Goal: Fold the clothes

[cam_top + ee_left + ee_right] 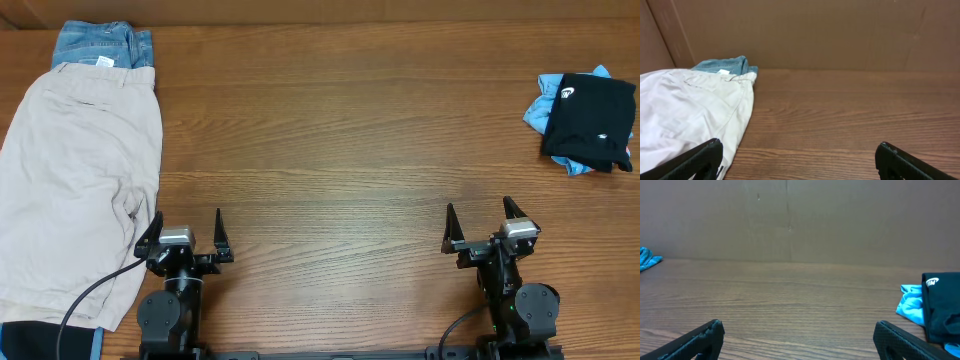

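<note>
Beige shorts (80,180) lie spread flat at the table's left side, overlapping blue denim (100,45) at the far left corner. A black T-shirt (592,120) with a small white logo sits bunched at the far right on a light-blue tee (545,105). My left gripper (188,214) is open at the near edge, empty, with its left finger beside the shorts' hem. My right gripper (478,206) is open too, empty, well short of the black T-shirt. The left wrist view shows the shorts (690,110) and denim (725,66). The right wrist view has the black T-shirt (942,305) at its right edge.
Bare wooden table (340,150) spans the middle between the two piles. A brown cardboard wall (830,30) closes the far side. A strip of black and blue cloth (30,340) pokes out under the shorts at the near left corner. A cable (85,300) crosses the shorts' hem.
</note>
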